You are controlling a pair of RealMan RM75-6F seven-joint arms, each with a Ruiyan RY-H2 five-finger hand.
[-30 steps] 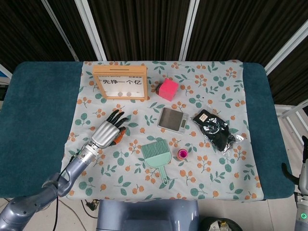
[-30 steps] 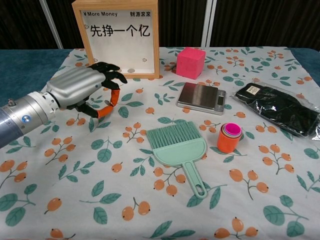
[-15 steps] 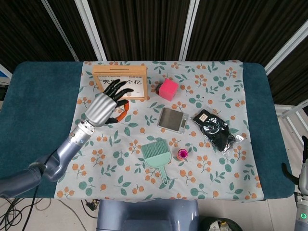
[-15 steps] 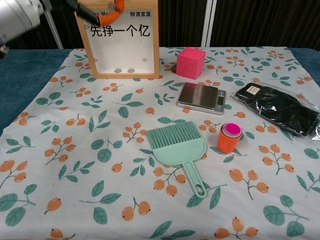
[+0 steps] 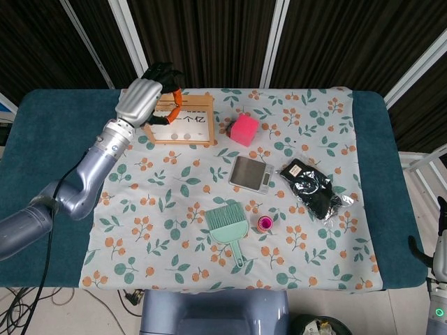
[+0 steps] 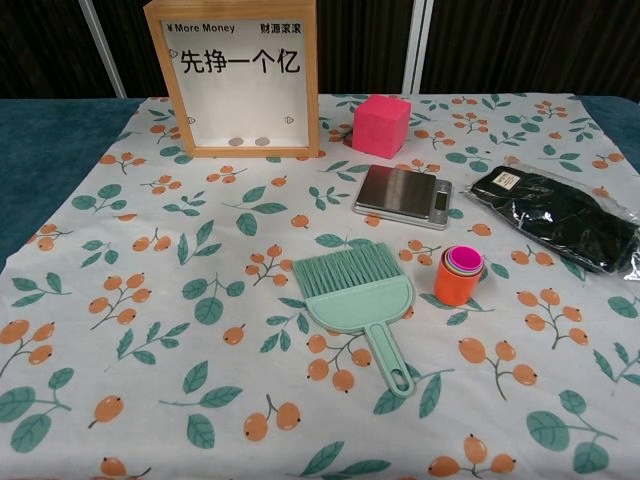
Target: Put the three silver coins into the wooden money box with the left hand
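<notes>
The wooden money box (image 5: 185, 125) stands at the back left of the flowered cloth, its clear front printed with black characters. In the chest view the money box (image 6: 240, 85) holds two silver coins (image 6: 235, 142) (image 6: 262, 141) on its floor. My left hand (image 5: 143, 98) hovers over the box's top left edge, dark fingers curled against the orange-tipped thumb in a pinch. Whatever sits in the pinch is too small to see, and no third coin shows on the cloth. The chest view does not show this hand. My right hand shows only at the far right edge of the head view.
A pink cube (image 5: 244, 129) sits right of the box. A silver scale (image 5: 250, 174), a black packet (image 5: 313, 188), a green hand brush (image 5: 227, 227) and a small orange-pink cup (image 5: 264, 224) lie across the middle and right of the cloth.
My left hand rose from the cloth in front of the box and moved back to its top, leaving the chest view.
</notes>
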